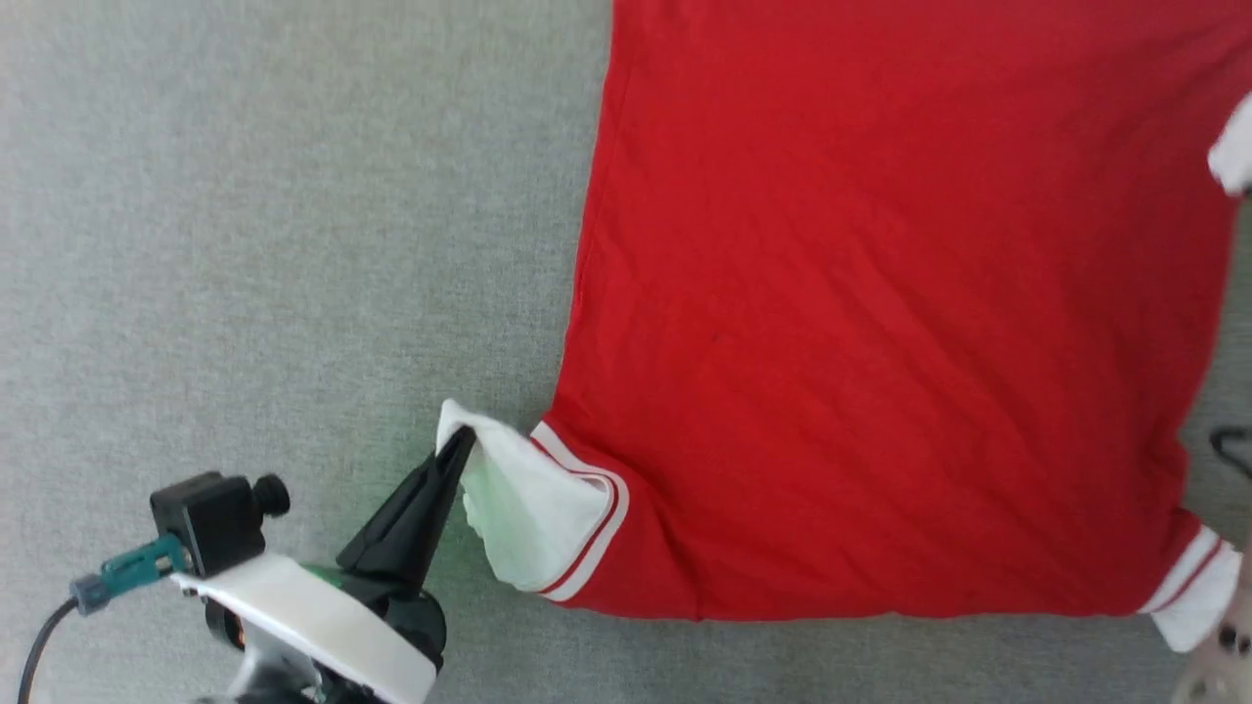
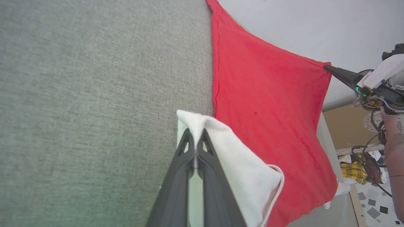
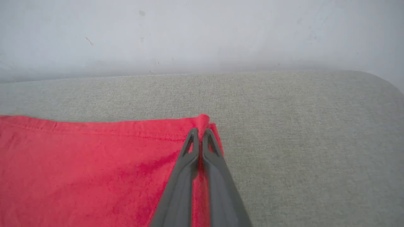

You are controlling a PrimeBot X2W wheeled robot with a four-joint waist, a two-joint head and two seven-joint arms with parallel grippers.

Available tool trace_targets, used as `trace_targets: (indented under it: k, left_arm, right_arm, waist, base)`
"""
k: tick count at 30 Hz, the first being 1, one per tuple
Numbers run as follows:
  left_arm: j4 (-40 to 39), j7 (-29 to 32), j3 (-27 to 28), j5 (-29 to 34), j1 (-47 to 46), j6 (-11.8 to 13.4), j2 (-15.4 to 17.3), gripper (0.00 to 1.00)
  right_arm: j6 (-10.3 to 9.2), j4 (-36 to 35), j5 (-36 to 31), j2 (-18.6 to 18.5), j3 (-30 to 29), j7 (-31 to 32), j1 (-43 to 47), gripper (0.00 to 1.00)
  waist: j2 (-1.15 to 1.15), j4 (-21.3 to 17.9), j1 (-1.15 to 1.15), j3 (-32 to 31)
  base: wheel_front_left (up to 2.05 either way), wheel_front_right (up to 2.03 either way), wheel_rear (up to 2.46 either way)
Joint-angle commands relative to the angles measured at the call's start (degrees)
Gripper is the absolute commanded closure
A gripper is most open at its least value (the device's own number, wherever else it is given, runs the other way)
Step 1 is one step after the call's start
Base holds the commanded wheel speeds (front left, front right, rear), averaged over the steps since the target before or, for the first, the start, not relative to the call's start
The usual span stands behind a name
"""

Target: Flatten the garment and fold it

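Observation:
The garment [image 1: 880,323] is a red shirt lying mostly flat on the grey cloth-covered surface [image 1: 274,244], plain red side up. Its near left sleeve [image 1: 528,508] is white with red-and-white trim. My left gripper [image 1: 458,448] is shut on that sleeve's edge, and the left wrist view shows white cloth pinched between its closed fingers [image 2: 195,134]. My right gripper [image 3: 199,130] is shut on a red hem corner of the garment [image 3: 94,164]. In the left wrist view the right gripper [image 2: 326,66] pulls that corner taut. A second white sleeve [image 1: 1195,585] lies at the lower right.
A pale wall [image 3: 202,34] rises behind the grey surface, whose rounded edge [image 3: 378,82] curves away at the right. Beyond the surface, the left wrist view shows cardboard [image 2: 344,126], cables, a yellow checked cloth [image 2: 352,171] and tiled floor. Bare grey surface spreads left of the garment.

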Motion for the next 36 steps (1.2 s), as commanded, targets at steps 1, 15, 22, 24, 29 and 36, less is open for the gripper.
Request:
trace_targets:
  k: [1, 15, 22, 24, 29, 36]
  left_arm:
    - [0.0, -0.2, 0.2, 0.3, 1.0, 0.4, 0.1, 1.0]
    - [-2.6, 0.8, 0.8, 0.0, 7.8, 3.1, 0.6, 1.0]
    - [-3.1, 1.4, 1.0, -0.4, 9.6, 3.9, 0.8, 1.0]
    - [-3.2, 1.6, 1.0, -0.5, 9.9, 4.2, 0.8, 1.0]
    - [-3.3, 2.1, 0.4, -0.6, 10.5, 4.6, 0.7, 1.0]
    - [-3.5, 2.0, -0.8, -0.6, 10.5, 4.5, 0.1, 1.0]
  right_arm:
    - [0.28, -1.1, 1.4, -0.6, -0.2, -0.5, 2.2, 1.0]
    - [0.28, -23.4, 11.8, 3.2, -14.6, 0.8, 37.8, 1.0]
    - [0.28, -18.2, 12.7, 3.9, -13.4, -3.4, 48.6, 1.0]
    - [0.28, -15.0, 12.0, 4.0, -12.0, -6.0, 49.0, 1.0]
    - [0.28, -11.2, 10.4, 4.0, -8.7, -10.7, 47.1, 0.0]
    - [0.28, -21.4, 9.0, 1.2, -0.4, -6.7, 42.1, 0.0]
  waist:
    - [0.0, -2.1, 0.0, -4.4]
    - [0.0, -5.9, 0.0, -12.9]
    - [0.0, -6.4, 0.0, -15.0]
    - [0.0, -6.5, 0.0, -15.7]
    - [0.0, -6.2, 0.0, -17.6]
    - [0.0, -4.8, 0.0, -17.8]
  base:
    - [0.0, 0.0, 0.0]
    - [0.0, 0.0, 0.0]
    - [0.0, 0.0, 0.0]
    - [0.0, 0.0, 0.0]
    - [0.0, 0.0, 0.0]
    - [0.0, 0.0, 0.0]
